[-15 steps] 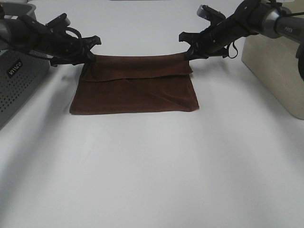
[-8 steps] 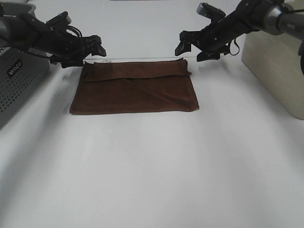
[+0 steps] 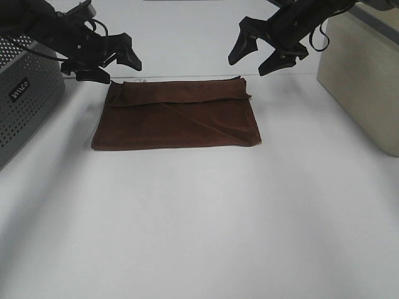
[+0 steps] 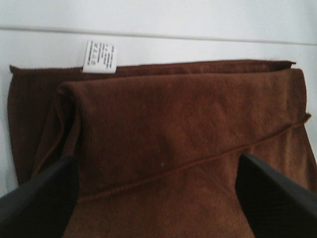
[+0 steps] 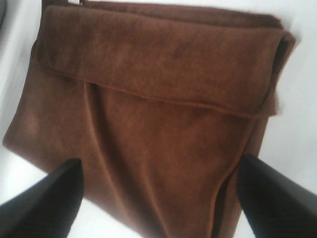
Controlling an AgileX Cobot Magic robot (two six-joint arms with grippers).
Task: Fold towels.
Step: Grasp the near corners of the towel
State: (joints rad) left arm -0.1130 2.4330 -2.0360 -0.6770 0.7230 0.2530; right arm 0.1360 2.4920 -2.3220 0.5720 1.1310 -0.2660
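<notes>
I see the left fingers (image 3: 129, 58) and right fingers (image 3: 237, 51) spread wide, gripping nothing, hanging above the towel's (image 3: 177, 115) 10 and 2 o'clock corners without touching it. The towel lies flat toward 12 o'clock on the bench (image 3: 199, 218), reddish-brown and folded. A band is turned over along its far edge, and a white tag (image 4: 99, 56) sits there.

Folded reddish-brown towel (image 3: 177, 115) flat on table

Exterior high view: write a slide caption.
Folded reddish-brown terry towel on white table; left end effector and right end effector open above far corners.
</notes>
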